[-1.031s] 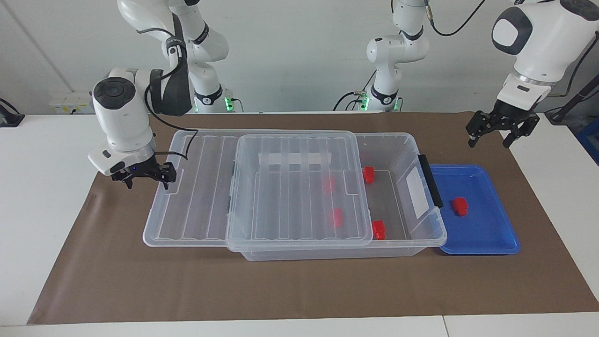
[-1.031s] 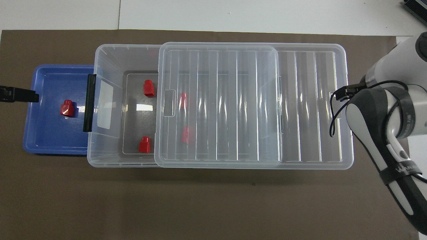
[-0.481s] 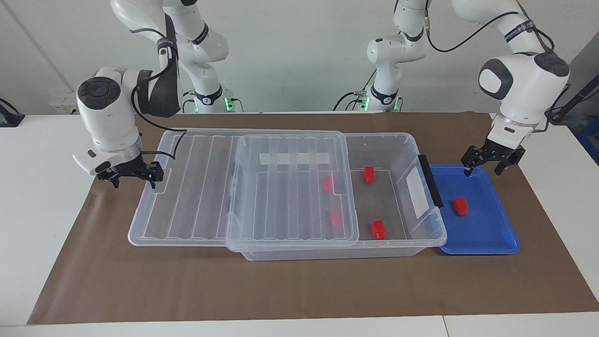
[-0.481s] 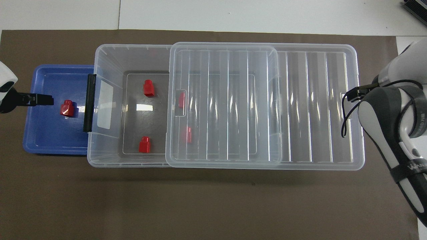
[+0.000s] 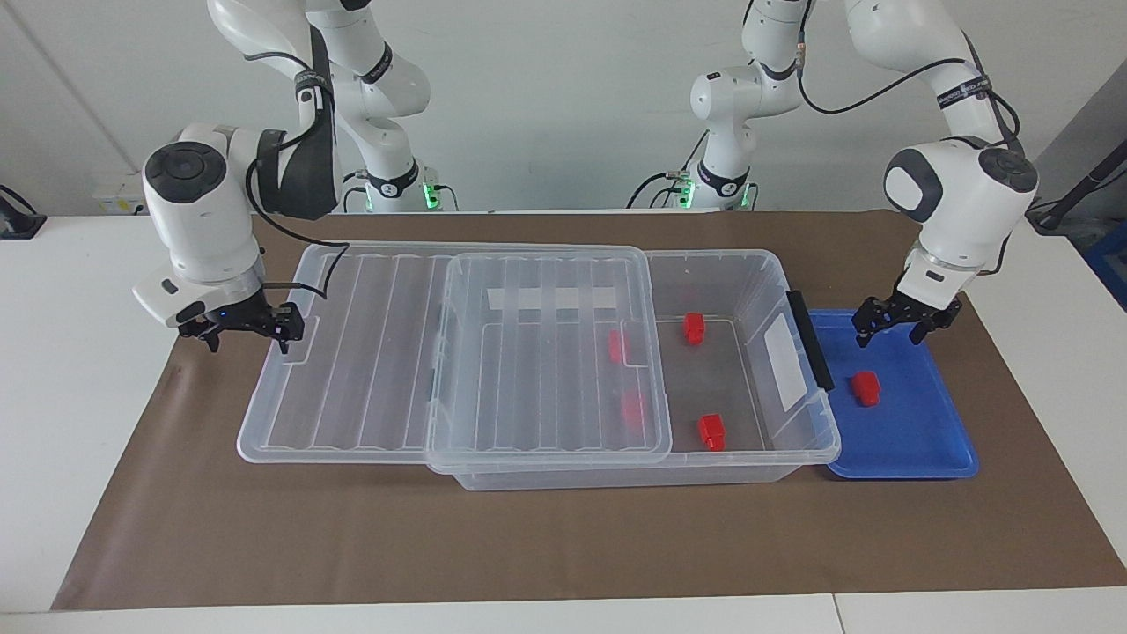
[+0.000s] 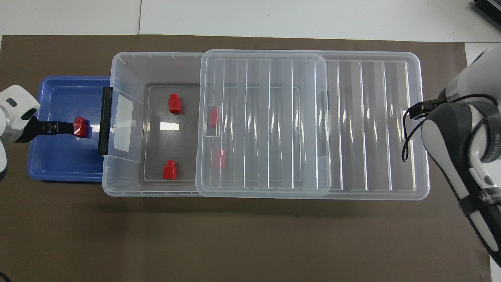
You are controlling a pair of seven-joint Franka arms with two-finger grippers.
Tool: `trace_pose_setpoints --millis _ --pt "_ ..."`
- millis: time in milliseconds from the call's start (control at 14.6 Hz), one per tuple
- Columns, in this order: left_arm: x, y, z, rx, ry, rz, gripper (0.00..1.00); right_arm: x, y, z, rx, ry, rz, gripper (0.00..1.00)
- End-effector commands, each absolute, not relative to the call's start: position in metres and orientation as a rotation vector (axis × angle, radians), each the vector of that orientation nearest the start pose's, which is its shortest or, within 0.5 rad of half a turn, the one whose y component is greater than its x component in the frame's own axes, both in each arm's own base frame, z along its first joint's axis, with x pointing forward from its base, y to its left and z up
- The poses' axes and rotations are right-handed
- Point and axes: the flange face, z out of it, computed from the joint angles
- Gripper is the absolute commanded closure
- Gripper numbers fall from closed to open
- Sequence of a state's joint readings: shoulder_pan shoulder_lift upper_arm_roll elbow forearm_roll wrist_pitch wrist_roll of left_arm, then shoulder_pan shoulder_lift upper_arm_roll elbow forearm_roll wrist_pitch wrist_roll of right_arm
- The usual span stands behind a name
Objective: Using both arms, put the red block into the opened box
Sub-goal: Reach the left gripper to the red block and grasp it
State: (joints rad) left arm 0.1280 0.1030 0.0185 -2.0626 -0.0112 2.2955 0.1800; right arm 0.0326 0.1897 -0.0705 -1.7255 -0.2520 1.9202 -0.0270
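One red block [image 5: 865,387] [image 6: 80,127] lies in the blue tray [image 5: 933,440] beside the box. My left gripper [image 5: 889,338] [image 6: 62,127] hangs open just over the tray, above and slightly nearer the robots than that block, not touching it. The clear box [image 5: 748,261] [image 6: 129,62] stands partly uncovered at the tray's end. Two red blocks [image 5: 694,328] [image 5: 711,431] lie on its open floor, and two more [image 5: 616,346] [image 5: 632,409] show through the lid. The ribbed lid [image 5: 352,352] [image 6: 372,125] sticks out toward the right arm's end. My right gripper [image 5: 249,342] is open at that end of the lid, one fingertip at its rim.
A brown mat [image 5: 563,537] covers the table under everything. The box's black clip handle [image 5: 810,339] and white label face the blue tray. The right arm's forearm [image 6: 462,164] hides part of its gripper in the overhead view.
The right gripper moved toward its own end of the table and the lid slid with it, uncovering more of the box. The left gripper came down from high up to just above the tray.
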Motion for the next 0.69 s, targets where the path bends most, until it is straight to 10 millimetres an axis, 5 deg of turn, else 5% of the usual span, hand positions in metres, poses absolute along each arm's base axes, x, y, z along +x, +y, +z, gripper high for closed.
trace_pose_setpoints --millis 0,344,619 --pt "0.568 0.087 0.368 -3.103 0.041 -0.217 0.00 0.612 -0.030 0.491 -3.393 -0.145 -0.023 0.00" --pt "0.574 0.079 0.353 -3.103 0.069 -0.214 0.00 0.598 -0.011 0.547 -3.293 -0.074 -0.181 0.00" --pt "0.582 0.094 0.333 -3.079 0.135 -0.280 0.00 0.580 -0.013 0.595 -3.224 0.056 -0.136 0.00"
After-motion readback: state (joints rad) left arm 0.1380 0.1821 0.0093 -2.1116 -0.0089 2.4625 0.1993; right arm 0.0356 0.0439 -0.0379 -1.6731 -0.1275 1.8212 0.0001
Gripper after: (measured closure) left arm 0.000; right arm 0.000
